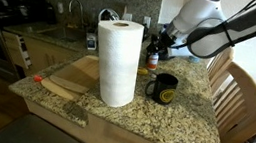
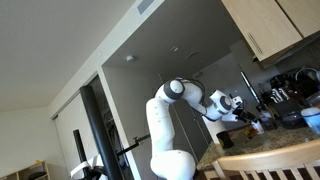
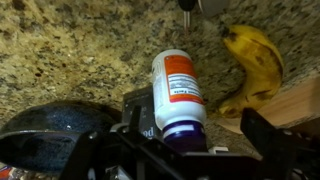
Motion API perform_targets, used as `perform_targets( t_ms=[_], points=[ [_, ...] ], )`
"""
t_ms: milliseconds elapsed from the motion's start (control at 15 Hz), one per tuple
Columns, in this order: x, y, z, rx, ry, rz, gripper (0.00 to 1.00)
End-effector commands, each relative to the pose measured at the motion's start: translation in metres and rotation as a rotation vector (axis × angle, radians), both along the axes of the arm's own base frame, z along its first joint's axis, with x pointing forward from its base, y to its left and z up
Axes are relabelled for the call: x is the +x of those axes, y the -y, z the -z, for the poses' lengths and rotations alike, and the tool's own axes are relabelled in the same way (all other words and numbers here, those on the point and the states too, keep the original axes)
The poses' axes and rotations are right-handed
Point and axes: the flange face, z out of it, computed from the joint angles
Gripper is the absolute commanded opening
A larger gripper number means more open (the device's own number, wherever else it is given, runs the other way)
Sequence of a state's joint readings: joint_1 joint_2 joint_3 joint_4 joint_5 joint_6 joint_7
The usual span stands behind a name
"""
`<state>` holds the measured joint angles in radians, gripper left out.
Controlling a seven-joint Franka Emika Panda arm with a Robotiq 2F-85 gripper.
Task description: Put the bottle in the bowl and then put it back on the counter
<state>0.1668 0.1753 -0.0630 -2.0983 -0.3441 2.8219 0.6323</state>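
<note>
Bottle (image 3: 178,90): small, rigid, light, label probably slick; grip mid-body. End effector (image 3: 195,122) looks open, straddling it, bowl (image 3: 50,125) beside.

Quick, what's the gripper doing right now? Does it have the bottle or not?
Gripper: open, holding nothing. The bottle sits between its fingers in the wrist view, with a clear gap on one side.
</note>
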Motion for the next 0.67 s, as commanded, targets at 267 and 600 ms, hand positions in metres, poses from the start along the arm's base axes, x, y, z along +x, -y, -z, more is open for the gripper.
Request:
perform_targets(
  t_ms=[267,600],
  points=[
    [0.002,0.002,-0.003,-0.018,0.024,0.005,1.00],
    [0.003,0.008,-0.008,-0.034,0.076,0.026,1.00]
  ],
)
